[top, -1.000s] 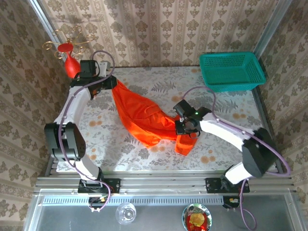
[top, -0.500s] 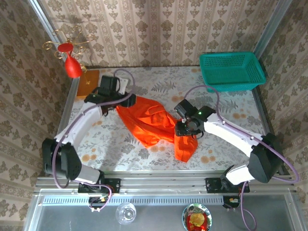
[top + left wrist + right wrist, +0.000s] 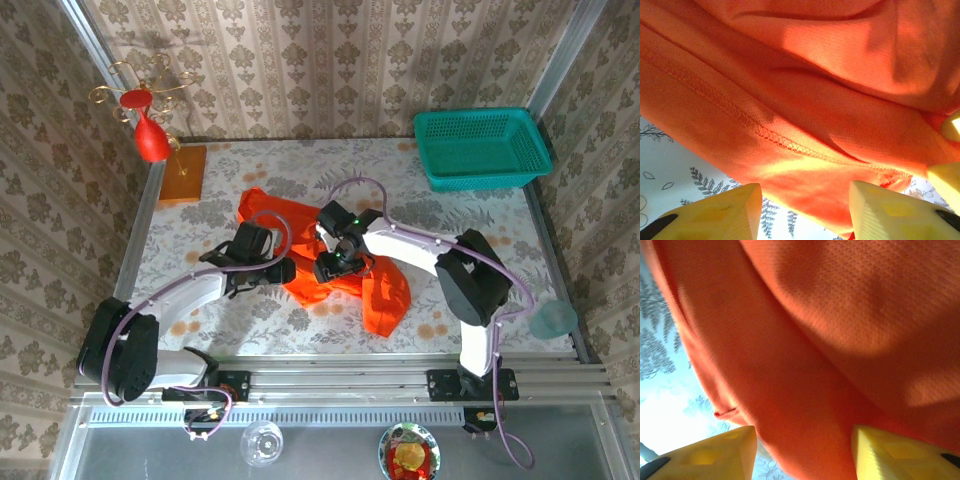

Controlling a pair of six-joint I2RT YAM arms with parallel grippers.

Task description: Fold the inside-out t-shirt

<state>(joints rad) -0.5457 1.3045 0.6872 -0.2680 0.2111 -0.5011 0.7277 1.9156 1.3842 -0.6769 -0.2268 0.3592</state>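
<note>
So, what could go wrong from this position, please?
1. The t-shirt lies bunched in overlapping layers. Either open end effector may pinch several layers instead of one edge, and the fold would probably come out crooked.
2. The left end effector and the right end effector sit close together at the cloth. They could bump each other if both move inward.

t-shirt (image 3: 385, 300): is showing matt, fine-mesh knit cloth, hem stitched
left fingers (image 3: 725, 212): are looking like matt yellow plastic
basket (image 3: 480, 178): is showing teal plastic lattice
ornament (image 3: 152, 140): is gleaming glossy red
</note>
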